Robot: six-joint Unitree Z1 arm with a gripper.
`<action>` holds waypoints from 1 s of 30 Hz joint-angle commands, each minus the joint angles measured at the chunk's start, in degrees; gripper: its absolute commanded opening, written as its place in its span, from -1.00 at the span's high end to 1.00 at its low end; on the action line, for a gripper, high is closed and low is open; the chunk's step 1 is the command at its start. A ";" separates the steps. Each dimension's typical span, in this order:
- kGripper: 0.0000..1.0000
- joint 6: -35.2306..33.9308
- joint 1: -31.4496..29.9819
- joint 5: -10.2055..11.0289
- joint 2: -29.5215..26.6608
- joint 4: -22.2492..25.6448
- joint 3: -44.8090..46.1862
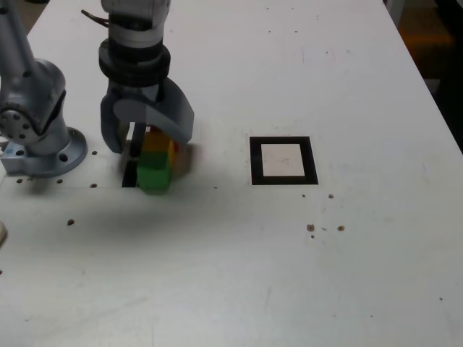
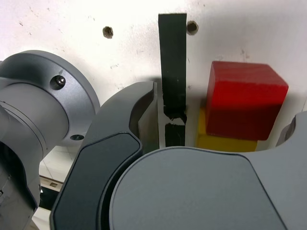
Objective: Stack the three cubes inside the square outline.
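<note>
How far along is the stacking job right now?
Nothing looks done: the square has no cube inside it. Nothing looks held either: the gripper is open over the cubes, with a gap beside the red one. Still to do: put red, yellow and green in the square, stacked.

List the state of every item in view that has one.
Gripper: open, lowered around the cubes
Red cube: ungripped, overlapping yellow in wrist view
Yellow cube: outside outline, partly hidden
Green cube: outside outline
Square outline: no cube inside
Black tape: flat on table
</note>
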 commanded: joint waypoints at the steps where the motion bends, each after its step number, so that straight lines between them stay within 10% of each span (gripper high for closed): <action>1: -0.99 -0.04 -0.71 -0.29 -0.09 0.21 -0.10; 13: -0.99 1.26 -0.73 -5.44 -1.34 0.95 -0.48; 30: -0.99 1.27 -1.42 2.30 -2.50 8.12 -7.02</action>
